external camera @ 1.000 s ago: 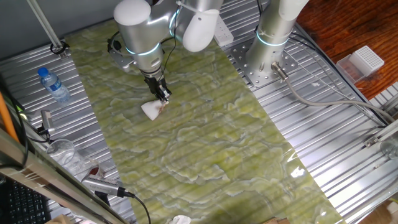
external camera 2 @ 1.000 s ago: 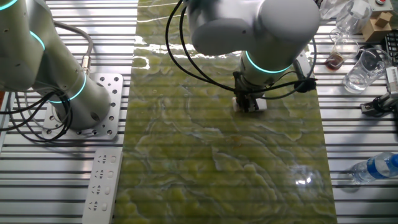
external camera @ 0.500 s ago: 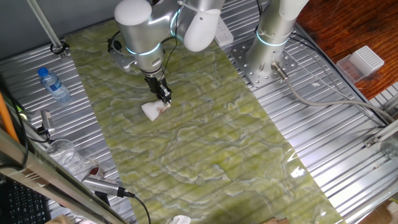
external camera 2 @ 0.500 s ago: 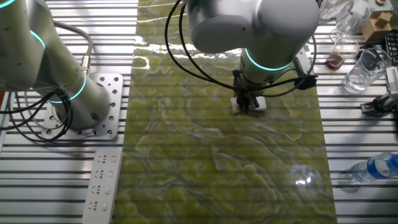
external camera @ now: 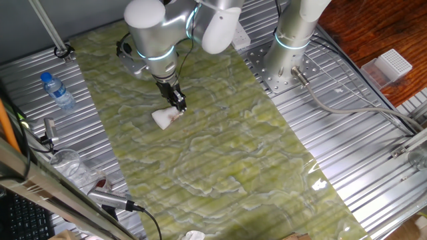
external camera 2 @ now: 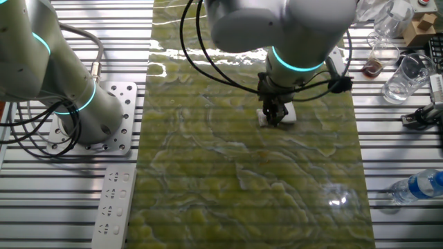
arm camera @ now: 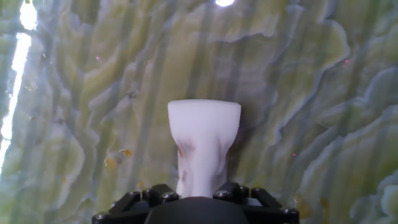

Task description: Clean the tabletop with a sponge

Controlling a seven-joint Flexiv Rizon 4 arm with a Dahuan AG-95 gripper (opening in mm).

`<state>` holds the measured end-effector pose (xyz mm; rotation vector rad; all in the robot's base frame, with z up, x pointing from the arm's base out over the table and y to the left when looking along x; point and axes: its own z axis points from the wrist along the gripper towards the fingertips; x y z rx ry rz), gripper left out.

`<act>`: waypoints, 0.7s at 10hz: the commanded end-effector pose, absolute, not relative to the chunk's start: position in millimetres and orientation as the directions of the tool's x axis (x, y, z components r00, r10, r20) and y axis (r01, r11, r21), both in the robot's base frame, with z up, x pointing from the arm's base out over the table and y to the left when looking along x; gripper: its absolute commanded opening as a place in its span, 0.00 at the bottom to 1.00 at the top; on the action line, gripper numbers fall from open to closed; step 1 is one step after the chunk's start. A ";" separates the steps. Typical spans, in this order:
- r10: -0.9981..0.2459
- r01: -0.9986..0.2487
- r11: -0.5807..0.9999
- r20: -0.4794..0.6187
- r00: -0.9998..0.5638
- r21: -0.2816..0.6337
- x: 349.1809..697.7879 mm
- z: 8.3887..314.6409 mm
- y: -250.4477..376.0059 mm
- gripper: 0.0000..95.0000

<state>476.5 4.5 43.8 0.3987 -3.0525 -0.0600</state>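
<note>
The white sponge [external camera: 164,118] [external camera 2: 276,116] [arm camera: 203,140] rests on the green-yellow marbled tabletop [external camera: 220,140] [external camera 2: 235,180] [arm camera: 323,106]. My gripper [external camera: 178,105] [external camera 2: 275,115] [arm camera: 200,190] is shut on the sponge and pinches its waist, so the block flares wide at its far end. The sponge presses down on the sheet. Faint reddish stains mark the sponge in the hand view. Small orange specks [arm camera: 126,152] lie on the sheet to its left.
A second arm's base [external camera: 288,47] [external camera 2: 76,104] stands on the ribbed metal beside the sheet. A water bottle [external camera: 57,91] [external camera 2: 419,187], glassware [external camera 2: 405,76] and a power strip [external camera 2: 114,200] sit along the edges. A ragged white scrap [external camera: 193,235] lies at the sheet's near end.
The gripper has risen slightly. The grip is unchanged.
</note>
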 end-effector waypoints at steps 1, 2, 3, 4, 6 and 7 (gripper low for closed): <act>-0.304 -0.298 0.952 0.103 -0.947 0.068 475.4 44.9 4.8 0.00; -0.329 -0.322 0.944 0.124 -0.936 0.077 474.9 46.0 5.3 0.00; -0.357 -0.349 0.934 0.141 -0.923 0.081 473.8 48.3 6.4 0.00; -0.376 -0.367 0.926 0.138 -0.916 0.086 472.3 50.5 5.9 0.00; -0.373 -0.367 0.928 0.124 -0.919 0.071 471.0 53.1 6.2 0.00; -0.373 -0.367 0.928 0.124 -0.919 0.071 471.0 53.1 6.2 0.00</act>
